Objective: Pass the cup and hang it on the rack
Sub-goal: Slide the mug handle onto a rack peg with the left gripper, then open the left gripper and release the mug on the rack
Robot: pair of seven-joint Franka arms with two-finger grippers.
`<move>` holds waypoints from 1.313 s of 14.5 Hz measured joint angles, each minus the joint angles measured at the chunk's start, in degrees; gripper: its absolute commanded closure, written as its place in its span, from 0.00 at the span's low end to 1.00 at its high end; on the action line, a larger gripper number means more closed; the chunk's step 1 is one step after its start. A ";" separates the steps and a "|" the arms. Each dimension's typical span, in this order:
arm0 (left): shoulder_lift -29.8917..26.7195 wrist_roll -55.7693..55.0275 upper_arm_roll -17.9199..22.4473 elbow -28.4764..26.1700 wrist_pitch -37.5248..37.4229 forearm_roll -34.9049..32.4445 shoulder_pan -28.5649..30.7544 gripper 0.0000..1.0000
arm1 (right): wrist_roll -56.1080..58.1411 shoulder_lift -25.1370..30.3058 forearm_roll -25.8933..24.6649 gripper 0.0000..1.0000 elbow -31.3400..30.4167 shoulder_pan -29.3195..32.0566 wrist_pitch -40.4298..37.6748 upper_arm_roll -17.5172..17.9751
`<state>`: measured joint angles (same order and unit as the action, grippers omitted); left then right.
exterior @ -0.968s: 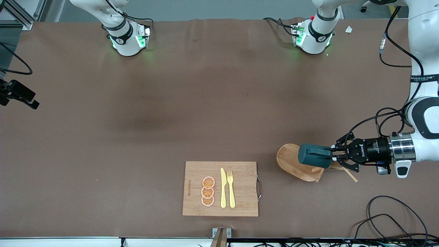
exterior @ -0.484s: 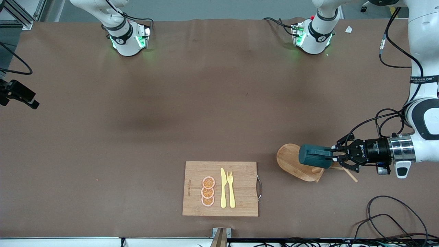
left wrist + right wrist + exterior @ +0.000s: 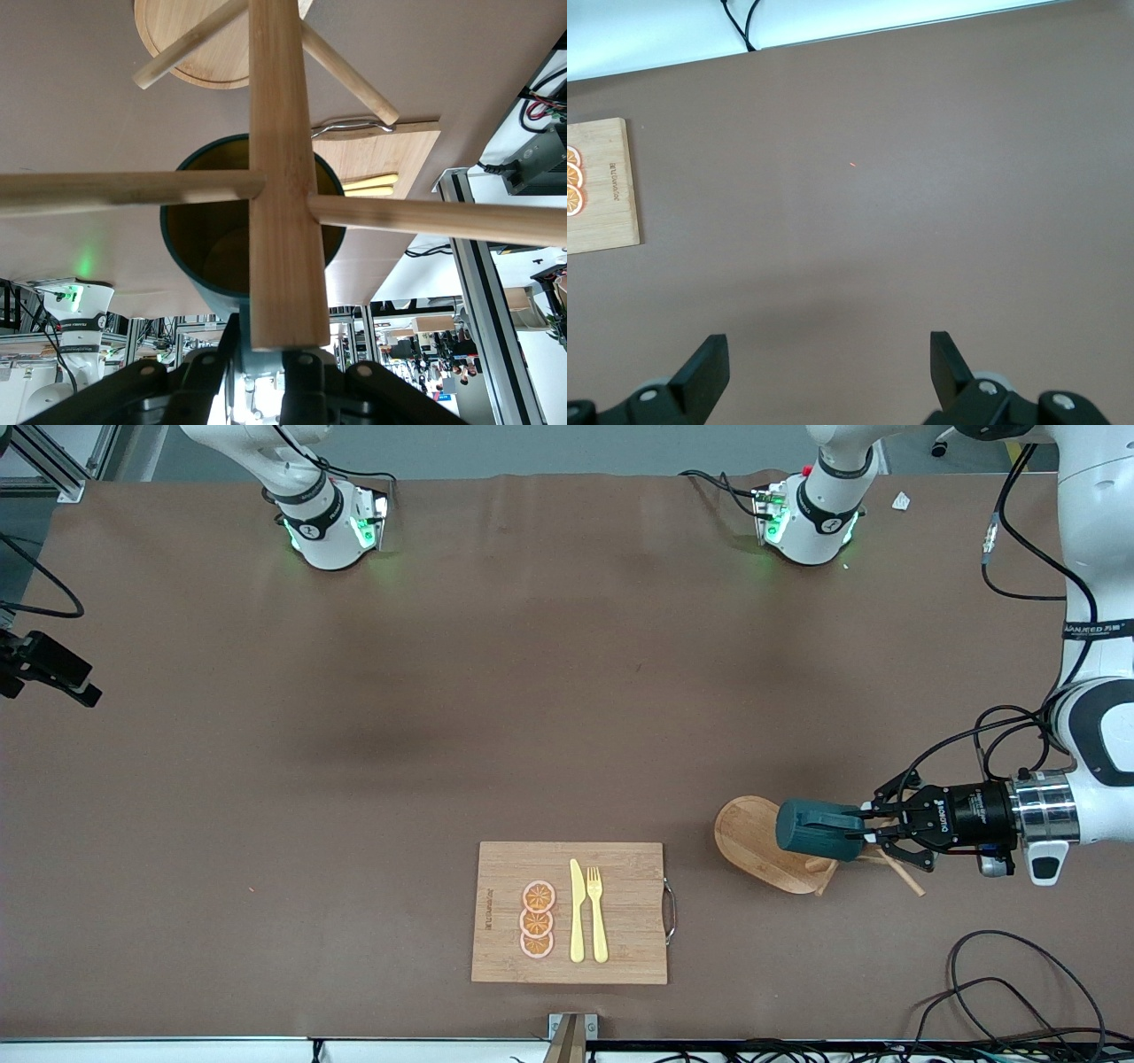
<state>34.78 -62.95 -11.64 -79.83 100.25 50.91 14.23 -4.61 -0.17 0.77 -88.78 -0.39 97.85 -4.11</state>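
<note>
The dark teal cup (image 3: 815,828) lies on its side in the air, with my left gripper (image 3: 864,833) shut on its handle. It hangs over the wooden rack (image 3: 753,841), right by the post and pegs. In the left wrist view the rack's post (image 3: 279,177) crosses in front of the cup's tan-yellow mouth (image 3: 199,239), with pegs (image 3: 124,188) reaching out to either side. The left gripper (image 3: 261,363) clamps the handle just past the post's end. My right gripper (image 3: 828,354) stands open over bare table with nothing between its fingers; the front view shows its fingers at the far left edge.
A rectangular cutting board (image 3: 633,903) with orange slices, a yellow knife and a fork lies near the front edge, beside the rack toward the right arm's end. Loose cables (image 3: 1001,974) lie at the near corner of the left arm's end.
The left gripper and the cup have shifted slightly toward the left arm's end of the table, along the rack's pegs. The right gripper has not moved.
</note>
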 measured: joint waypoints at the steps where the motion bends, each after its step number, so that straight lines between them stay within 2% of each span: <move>1: 0.00 0.00 0.00 0.00 0.00 0.00 0.13 0.94 | 0.00 0.00 0.00 0.00 0.02 0.00 0.00 0.00; 4: 0.00 0.00 0.00 0.00 0.00 0.00 0.63 0.92 | 0.00 0.00 0.00 0.00 0.08 0.00 0.00 0.00; 5: 0.00 0.00 0.00 0.00 0.00 0.00 0.70 0.81 | 0.00 0.00 0.00 0.00 0.08 0.00 0.00 0.00; 7: 0.00 0.00 -0.02 0.00 0.00 0.00 0.70 0.31 | 0.00 0.00 0.00 0.00 0.09 0.00 0.00 0.00; 8: 0.00 0.00 -0.04 0.00 0.00 0.06 0.70 0.00 | 0.00 0.00 0.00 0.00 0.09 0.00 0.00 0.00; 13: -0.24 0.02 -0.97 0.67 -0.05 0.13 0.54 0.00 | 0.00 0.00 0.00 0.00 0.09 0.00 0.00 0.00; 16: -2.63 0.08 -3.06 1.77 -0.40 -1.36 0.32 0.00 | 0.00 0.00 0.00 0.00 0.11 0.00 0.00 0.00; 17: -4.31 0.08 -4.33 1.93 -0.42 -3.57 0.06 0.00 | 0.00 0.00 0.00 0.00 0.13 0.00 0.00 -0.01; 19: -9.54 0.49 -7.18 2.12 -0.57 -14.15 -1.54 0.00 | 0.00 0.00 0.00 0.00 0.14 0.00 0.00 0.00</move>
<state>25.24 -62.46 -18.81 -77.71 99.68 36.76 12.69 -4.61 -0.16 0.77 -88.64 -0.39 97.85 -4.11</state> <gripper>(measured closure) 0.000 0.000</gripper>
